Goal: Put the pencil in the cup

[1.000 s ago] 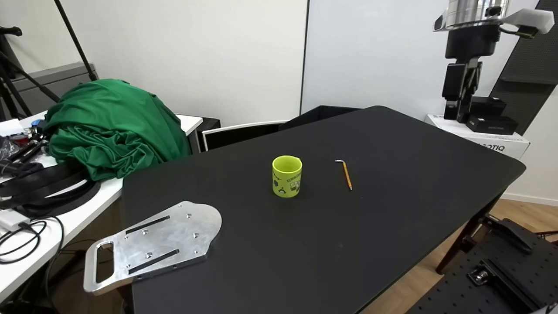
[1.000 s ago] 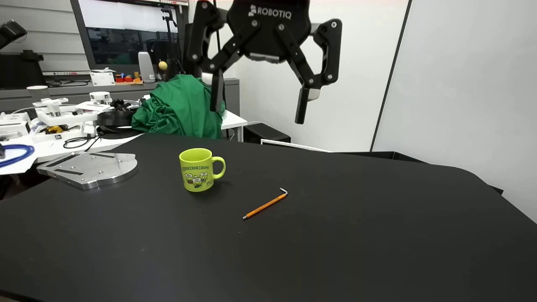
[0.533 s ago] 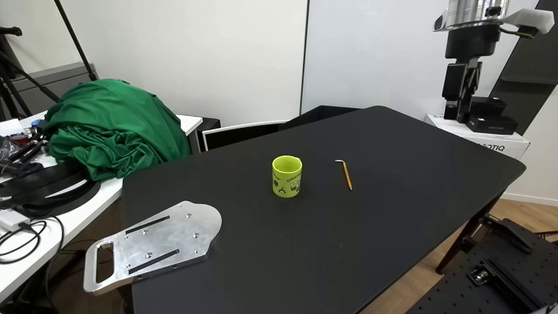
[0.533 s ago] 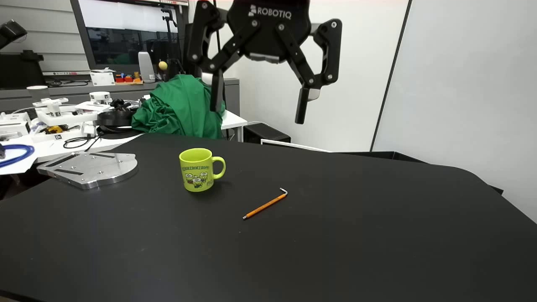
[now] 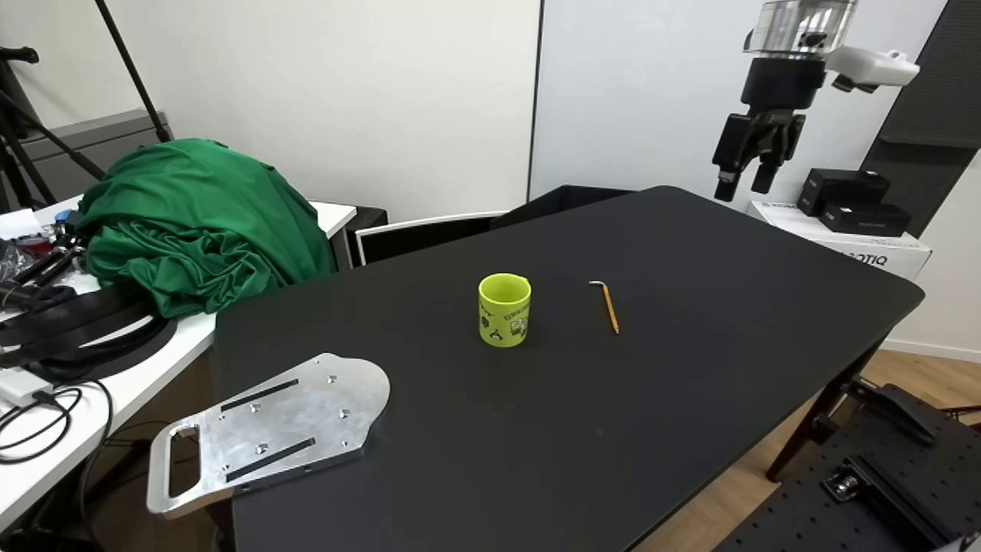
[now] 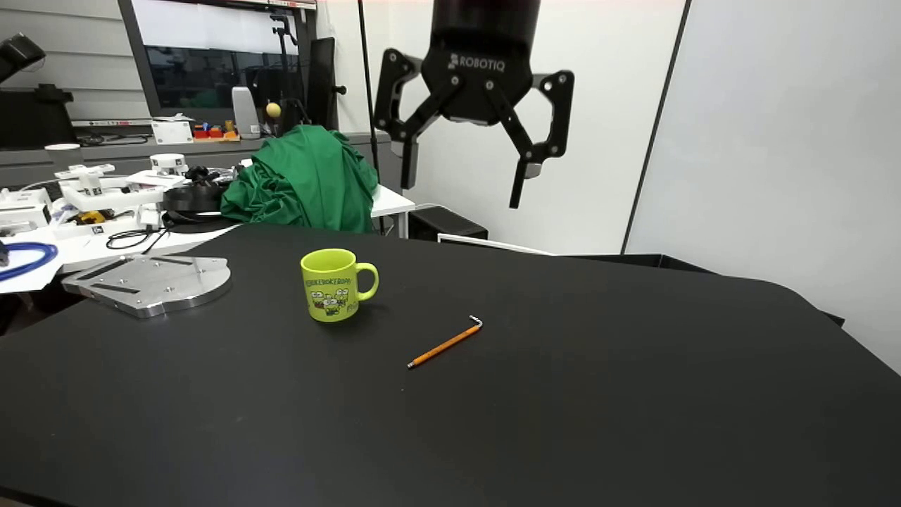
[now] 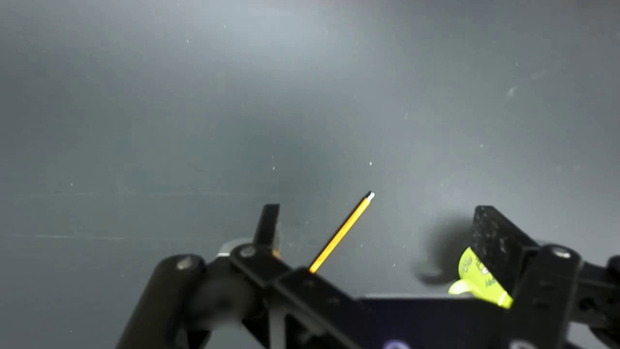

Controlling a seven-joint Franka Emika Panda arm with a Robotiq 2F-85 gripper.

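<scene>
In an exterior view, the tool (image 6: pixel 462 198) hangs, spread wide, above the surface (image 6: pixel 633 394). The pencil (image 6: pixel 445 346) lies on this surface, and the cup (image 6: pixel 329 290) stands upright at its ten o'clock.

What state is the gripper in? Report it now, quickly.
Gripper: open, jaws spread apart, holding nothing; the pencil lies on the table.

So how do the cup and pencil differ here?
The cup is yellow-green with printed figures; the pencil is mostly orange. The cup stands upright; the pencil lies flat. The cup is wide and hollow, the pencil thin with a bent silvery end. Both rest on the table.
</scene>
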